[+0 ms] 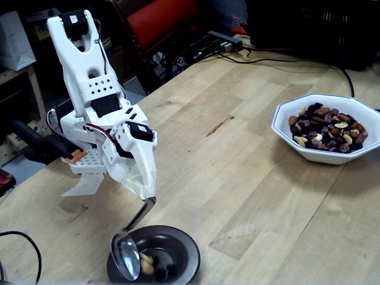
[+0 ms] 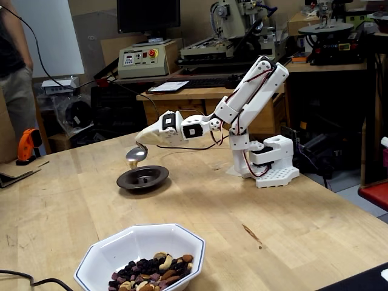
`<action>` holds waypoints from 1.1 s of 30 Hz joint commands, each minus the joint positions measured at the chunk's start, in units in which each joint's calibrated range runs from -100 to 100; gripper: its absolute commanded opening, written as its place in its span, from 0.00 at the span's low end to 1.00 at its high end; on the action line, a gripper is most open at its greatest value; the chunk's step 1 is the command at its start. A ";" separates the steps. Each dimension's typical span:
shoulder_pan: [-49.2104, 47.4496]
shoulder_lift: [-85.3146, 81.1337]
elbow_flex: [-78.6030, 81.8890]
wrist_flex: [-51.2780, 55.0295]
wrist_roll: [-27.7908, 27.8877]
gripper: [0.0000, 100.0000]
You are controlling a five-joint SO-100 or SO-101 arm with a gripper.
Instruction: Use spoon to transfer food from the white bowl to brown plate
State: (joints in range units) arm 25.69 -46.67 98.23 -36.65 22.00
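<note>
**Spoon tipping over the dark plate**

The pale wooden worktop [image 1: 249, 178] is filling most of both fixed views. The white jointed robot arm [image 1: 95, 113] is standing at the upper left of one fixed view and reaching down towards the bottom left. The wide white octagonal ceramic bowl [image 1: 326, 127] is sitting at the right edge there, holding the mixed nuts and dark dried fruit [image 1: 328, 127]. The small round dark brown glossy plate [image 1: 178, 252] is lying at the bottom left, with a few pieces resting in its sunken centre. The shiny silver metal spoon [image 1: 126, 256] is tilting steeply over the plate's left rim. The end effector [image 2: 148, 137] is carrying the spoon; whether fingers are clamping it I cannot tell.
</note>
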 commanded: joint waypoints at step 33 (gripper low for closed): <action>-3.92 -0.87 0.09 -0.82 -4.20 0.04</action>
State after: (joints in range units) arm 22.26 -46.67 98.23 -36.65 21.66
